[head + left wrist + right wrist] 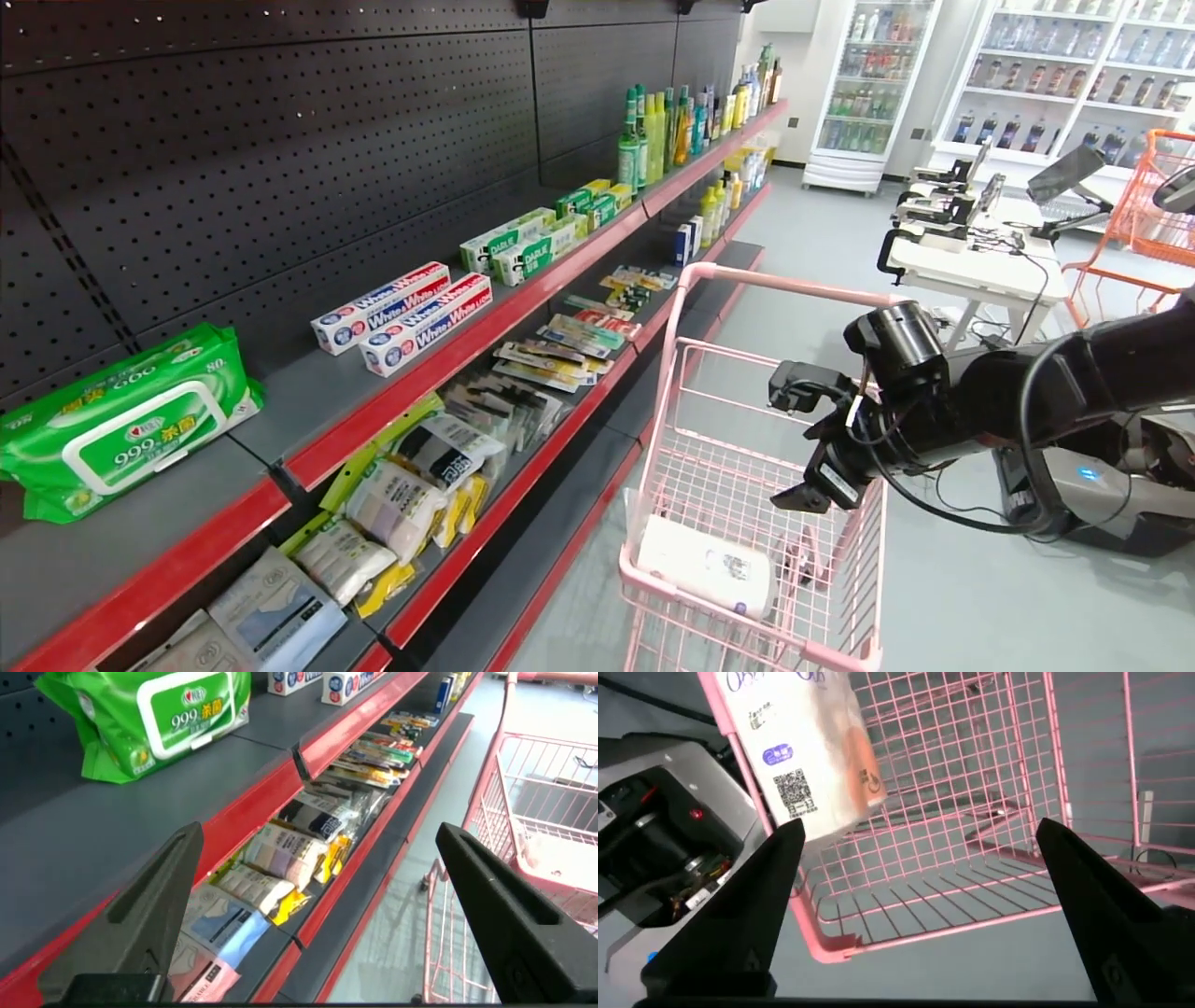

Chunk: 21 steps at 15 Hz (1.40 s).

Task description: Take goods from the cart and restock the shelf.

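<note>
Here's the shelf [448, 364], a long black pegboard run with red-edged boards along the left side of the pink wire cart [775, 285], just beside it. The cart is my marker for everything else.

On the top board, up and left of the cart's near end, stands the big green wet wipes pack [131, 420], on its long side. The goods I'm after, a white wrapped pack [705, 565], sits inside the cart at the near end of the basket, on the wire floor.

Farther along the top board, level with the cart's far end, two red-white-and-blue toothpaste boxes [406, 303] lie side by side. On the board below, left of the cart's near corner, small packets [420, 485] sit in a loose heap.

The right gripper [920, 826] hangs over the cart's right rim, above the white pack and apart from it, fingers spread wide, gripping nothing.

The left gripper [318, 833] is on the shelf side of the cart, low by the top board's red edge, also spread wide and empty.
</note>
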### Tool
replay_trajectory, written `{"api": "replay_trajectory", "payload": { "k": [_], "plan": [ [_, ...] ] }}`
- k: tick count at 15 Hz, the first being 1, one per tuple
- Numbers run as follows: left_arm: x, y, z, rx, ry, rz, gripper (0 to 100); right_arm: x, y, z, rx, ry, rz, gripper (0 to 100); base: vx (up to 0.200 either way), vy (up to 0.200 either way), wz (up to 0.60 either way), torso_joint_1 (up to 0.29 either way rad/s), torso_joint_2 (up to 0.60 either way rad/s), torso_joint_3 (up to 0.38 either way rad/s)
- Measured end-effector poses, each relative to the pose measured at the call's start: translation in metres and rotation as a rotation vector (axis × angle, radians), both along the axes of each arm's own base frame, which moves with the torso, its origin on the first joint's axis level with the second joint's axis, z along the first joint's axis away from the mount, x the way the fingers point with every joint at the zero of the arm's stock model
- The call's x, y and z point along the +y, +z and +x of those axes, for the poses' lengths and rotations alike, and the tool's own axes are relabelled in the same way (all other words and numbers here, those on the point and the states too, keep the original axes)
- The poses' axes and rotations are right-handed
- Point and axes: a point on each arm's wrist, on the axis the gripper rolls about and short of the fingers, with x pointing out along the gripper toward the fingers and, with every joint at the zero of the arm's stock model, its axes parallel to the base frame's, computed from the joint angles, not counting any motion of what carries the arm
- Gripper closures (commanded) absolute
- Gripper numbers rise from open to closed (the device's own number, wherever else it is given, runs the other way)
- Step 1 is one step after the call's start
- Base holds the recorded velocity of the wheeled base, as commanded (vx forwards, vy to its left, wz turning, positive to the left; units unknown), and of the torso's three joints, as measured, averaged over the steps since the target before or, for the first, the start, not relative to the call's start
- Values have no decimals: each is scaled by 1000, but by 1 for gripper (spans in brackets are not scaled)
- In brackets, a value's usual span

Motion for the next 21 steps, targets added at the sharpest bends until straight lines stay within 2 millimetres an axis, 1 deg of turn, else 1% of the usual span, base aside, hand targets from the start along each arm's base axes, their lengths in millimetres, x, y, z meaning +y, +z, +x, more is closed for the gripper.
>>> {"api": "replay_trajectory", "payload": {
  "k": [2,8,13,15,16,18,19,21],
  "plan": [
    [0,0,0,0,0,0,0,5,-2,2,-4,4,-15,0,0,0,0,-163,347,190],
    [0,0,0,0,0,0,0,27,5,8,-39,51,-8,0,0,0,0,-163,365,200],
    [0,0,0,0,0,0,0,31,4,8,-15,52,6,0,0,0,0,-182,410,227],
    [0,0,0,0,0,0,0,32,6,10,-9,31,41,0,0,0,0,-66,154,85],
    [0,0,0,0,0,0,0,34,8,12,5,11,85,0,0,0,0,-32,71,36],
    [0,0,0,-1,0,0,0,43,13,16,18,7,157,0,0,0,0,0,0,0],
    [0,0,0,-1,0,0,0,51,17,16,30,8,177,0,0,0,0,0,0,0],
    [0,0,0,-1,0,0,0,65,18,9,118,23,165,0,0,0,0,0,0,0]
  ]
}}
